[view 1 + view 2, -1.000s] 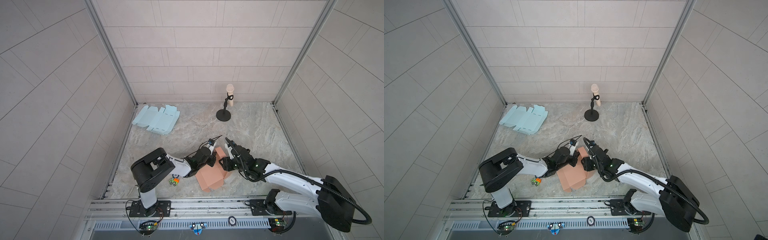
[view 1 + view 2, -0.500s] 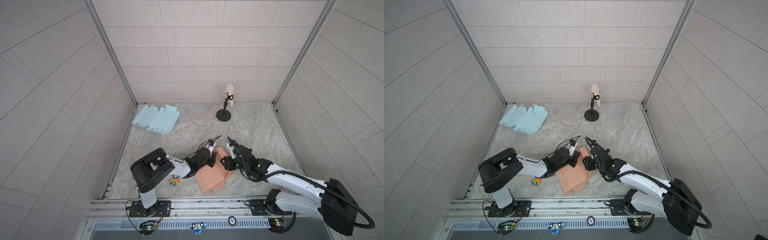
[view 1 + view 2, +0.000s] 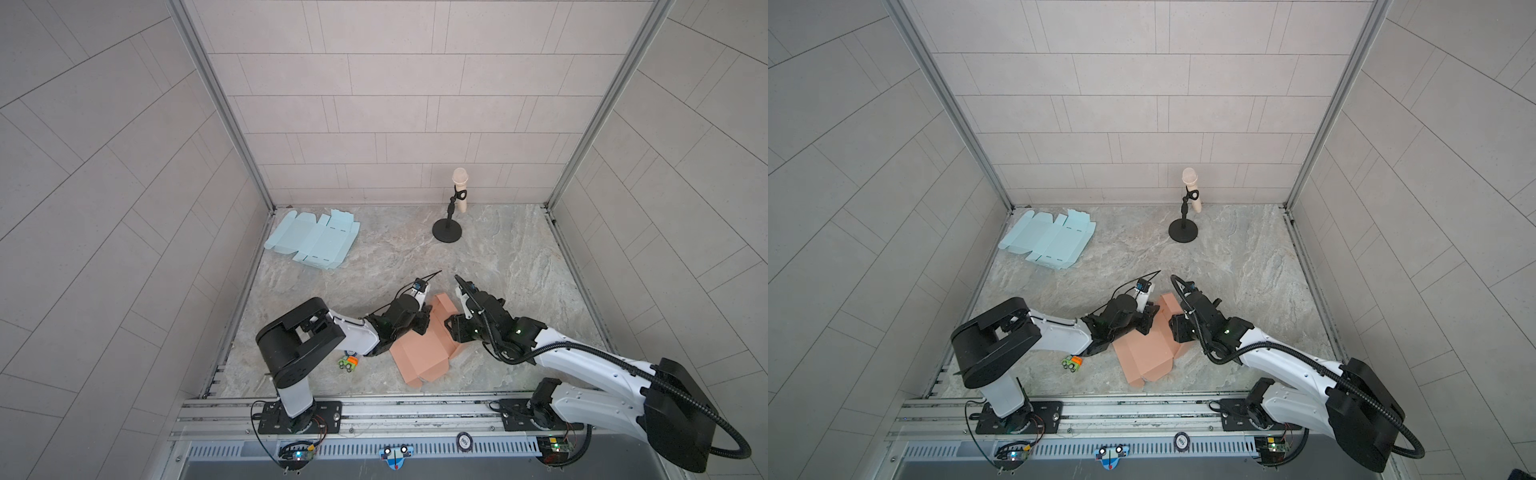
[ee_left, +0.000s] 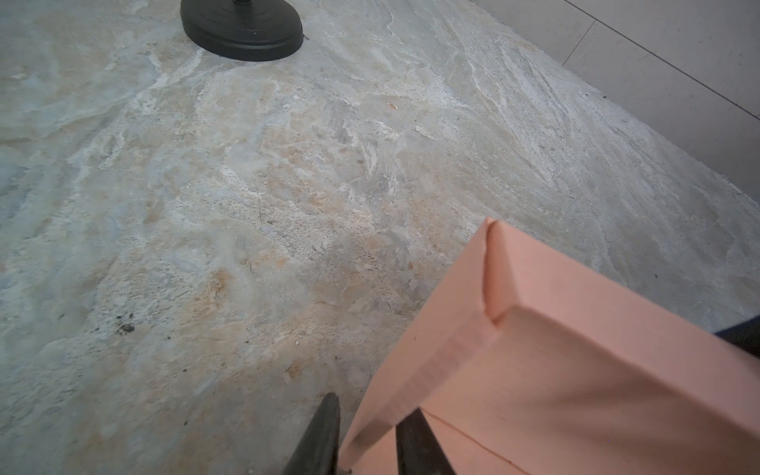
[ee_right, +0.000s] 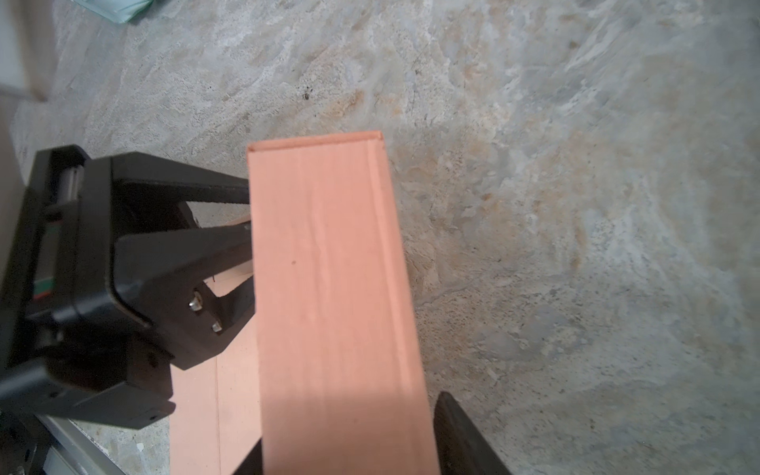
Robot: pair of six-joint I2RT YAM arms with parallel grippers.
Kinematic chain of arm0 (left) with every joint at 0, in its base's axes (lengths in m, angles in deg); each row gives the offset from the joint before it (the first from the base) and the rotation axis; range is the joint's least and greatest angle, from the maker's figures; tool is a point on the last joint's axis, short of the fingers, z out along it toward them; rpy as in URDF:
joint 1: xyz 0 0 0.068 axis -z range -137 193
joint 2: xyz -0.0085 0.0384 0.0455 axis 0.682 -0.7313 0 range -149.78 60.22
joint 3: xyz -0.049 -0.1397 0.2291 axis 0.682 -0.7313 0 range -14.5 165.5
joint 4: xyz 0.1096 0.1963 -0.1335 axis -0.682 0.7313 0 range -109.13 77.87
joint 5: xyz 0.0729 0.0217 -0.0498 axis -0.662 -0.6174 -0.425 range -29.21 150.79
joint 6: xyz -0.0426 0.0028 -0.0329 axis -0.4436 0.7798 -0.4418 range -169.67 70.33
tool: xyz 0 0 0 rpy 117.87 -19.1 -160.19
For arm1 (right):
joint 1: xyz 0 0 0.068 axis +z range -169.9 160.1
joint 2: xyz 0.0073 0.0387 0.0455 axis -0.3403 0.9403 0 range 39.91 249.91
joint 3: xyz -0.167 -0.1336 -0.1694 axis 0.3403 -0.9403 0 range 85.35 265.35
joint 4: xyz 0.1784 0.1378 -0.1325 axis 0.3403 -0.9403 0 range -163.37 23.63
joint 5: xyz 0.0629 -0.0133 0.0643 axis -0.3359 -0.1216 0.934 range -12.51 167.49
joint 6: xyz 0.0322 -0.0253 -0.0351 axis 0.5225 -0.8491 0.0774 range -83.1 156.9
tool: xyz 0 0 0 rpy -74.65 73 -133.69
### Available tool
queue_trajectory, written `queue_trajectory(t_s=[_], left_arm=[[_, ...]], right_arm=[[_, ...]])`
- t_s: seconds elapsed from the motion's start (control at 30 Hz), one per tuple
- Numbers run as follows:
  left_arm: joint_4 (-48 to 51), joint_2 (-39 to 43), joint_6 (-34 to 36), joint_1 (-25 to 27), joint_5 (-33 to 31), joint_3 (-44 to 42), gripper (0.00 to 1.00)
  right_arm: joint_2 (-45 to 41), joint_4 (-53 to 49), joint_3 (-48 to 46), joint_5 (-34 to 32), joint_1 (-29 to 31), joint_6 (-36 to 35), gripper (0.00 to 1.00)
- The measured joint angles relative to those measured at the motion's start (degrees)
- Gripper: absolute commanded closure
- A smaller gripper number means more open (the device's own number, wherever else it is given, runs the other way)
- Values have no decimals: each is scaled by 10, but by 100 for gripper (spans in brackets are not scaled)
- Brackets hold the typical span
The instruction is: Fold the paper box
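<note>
Right fingers (image 5: 460, 436) clasp the paper box (image 5: 329, 267) wall; left fingers (image 4: 320, 436), slightly parted, straddle it.

Ahead of the left fingers (image 4: 320, 436) and right fingers (image 5: 460, 448) the worktop (image 3: 511, 257) lies bare up to the microphone stand (image 3: 446, 230). The salmon paper box (image 3: 419, 353) has a raised wall standing between each pair, blocking any crossing. A toy car (image 3: 348, 363) sits behind the left fingers.

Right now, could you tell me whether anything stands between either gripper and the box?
Nothing visible does. The left gripper straddles one folded wall of the box, and the right gripper grips a raised panel.
</note>
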Motion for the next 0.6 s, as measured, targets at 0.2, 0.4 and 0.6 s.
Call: queue_trajectory(t_s=[0.2, 0.4, 0.6], left_arm=[[6, 2, 0, 0, 3, 0, 69], [10, 41, -3, 0, 16, -18, 62], [67, 114, -16, 0, 25, -31, 57]], right_arm=[[0, -9, 0, -7, 0, -2, 46], [-1, -20, 0, -17, -5, -6, 41], [-12, -26, 0, -22, -17, -9, 33]])
